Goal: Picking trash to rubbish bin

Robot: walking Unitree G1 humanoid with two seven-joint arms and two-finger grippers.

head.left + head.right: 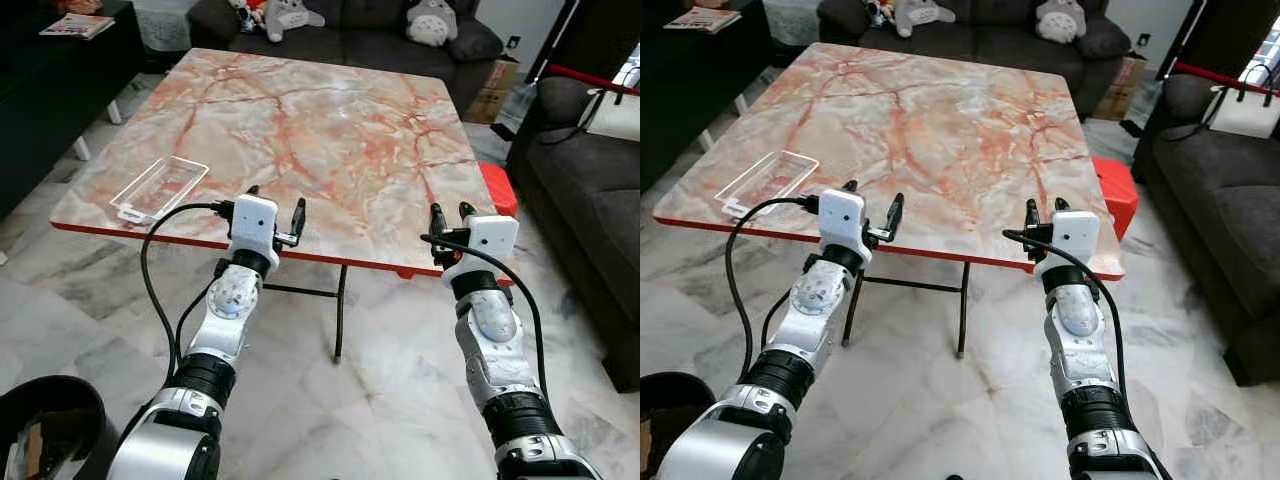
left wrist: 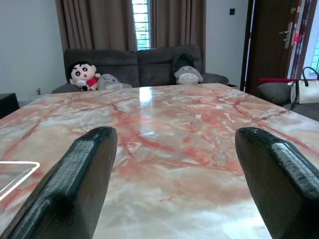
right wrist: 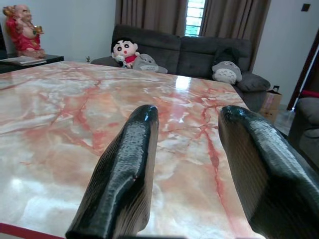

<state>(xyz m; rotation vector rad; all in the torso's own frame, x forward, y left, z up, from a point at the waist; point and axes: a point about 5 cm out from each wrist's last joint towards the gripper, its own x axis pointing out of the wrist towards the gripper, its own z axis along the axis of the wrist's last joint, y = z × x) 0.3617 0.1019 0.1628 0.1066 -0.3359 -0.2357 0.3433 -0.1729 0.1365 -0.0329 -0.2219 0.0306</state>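
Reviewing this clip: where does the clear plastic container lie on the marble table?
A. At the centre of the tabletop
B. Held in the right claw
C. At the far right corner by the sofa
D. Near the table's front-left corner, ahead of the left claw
D: the clear plastic container lies flat near the front-left corner of the marble table, beyond the open left claw; the right claw is empty.

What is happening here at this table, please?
A humanoid robot stands at the near edge of a marble-patterned table. Its left pincer and right pincer are both open, holding nothing, raised at the table's edge. A clear plastic tray, the likely trash, lies untouched near the table's left corner. A black rubbish bin stands on the floor at the robot's left.
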